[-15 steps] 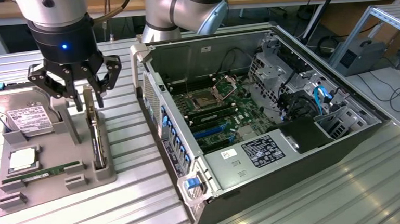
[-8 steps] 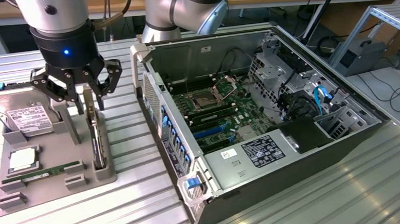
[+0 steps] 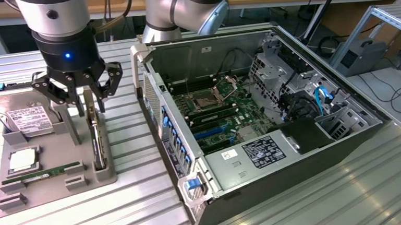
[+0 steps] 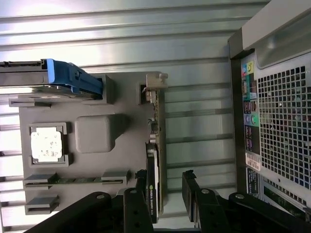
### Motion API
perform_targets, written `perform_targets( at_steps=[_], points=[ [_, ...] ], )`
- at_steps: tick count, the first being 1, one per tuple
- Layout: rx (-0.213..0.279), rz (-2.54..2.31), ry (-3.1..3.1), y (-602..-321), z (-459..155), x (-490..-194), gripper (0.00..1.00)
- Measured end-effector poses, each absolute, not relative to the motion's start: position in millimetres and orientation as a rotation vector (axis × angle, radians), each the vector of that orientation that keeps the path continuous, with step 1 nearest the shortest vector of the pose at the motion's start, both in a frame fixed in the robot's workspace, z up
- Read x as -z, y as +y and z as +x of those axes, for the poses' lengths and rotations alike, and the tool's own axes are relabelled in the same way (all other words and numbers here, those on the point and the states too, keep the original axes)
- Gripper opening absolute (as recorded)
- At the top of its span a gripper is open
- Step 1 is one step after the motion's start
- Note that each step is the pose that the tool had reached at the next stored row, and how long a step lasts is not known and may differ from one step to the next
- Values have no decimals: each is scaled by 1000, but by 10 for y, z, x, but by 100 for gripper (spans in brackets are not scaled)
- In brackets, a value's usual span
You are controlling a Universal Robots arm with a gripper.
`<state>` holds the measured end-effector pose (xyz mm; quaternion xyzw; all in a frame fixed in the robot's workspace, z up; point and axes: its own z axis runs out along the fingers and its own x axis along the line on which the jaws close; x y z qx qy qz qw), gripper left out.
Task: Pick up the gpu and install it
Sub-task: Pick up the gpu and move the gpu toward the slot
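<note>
the tower case [image 3: 261, 192] lies on its side with the panel off, so its motherboard slots face up for a part coming from above. beside it, on the exterior view's left, the grey parts tray [image 3: 52, 193] keeps the gpu [image 3: 96, 145] standing on edge in a slot, leaving its top edge free to grab. the gripper [image 3: 85, 101] hangs right over it, jaws spread wide with a finger on either side of the card and nothing held.

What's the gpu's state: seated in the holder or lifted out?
Seated. The gpu stands on edge in the grey holder; the open gripper straddles it, not clamped.
</note>
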<state>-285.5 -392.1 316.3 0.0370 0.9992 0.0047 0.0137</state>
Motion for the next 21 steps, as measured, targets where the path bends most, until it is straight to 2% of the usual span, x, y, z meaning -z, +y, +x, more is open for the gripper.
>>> perform_targets(
  at_steps=[21],
  points=[
    [-15, 115, 3112, -3921, -2874, -3017, 42]
  ],
)
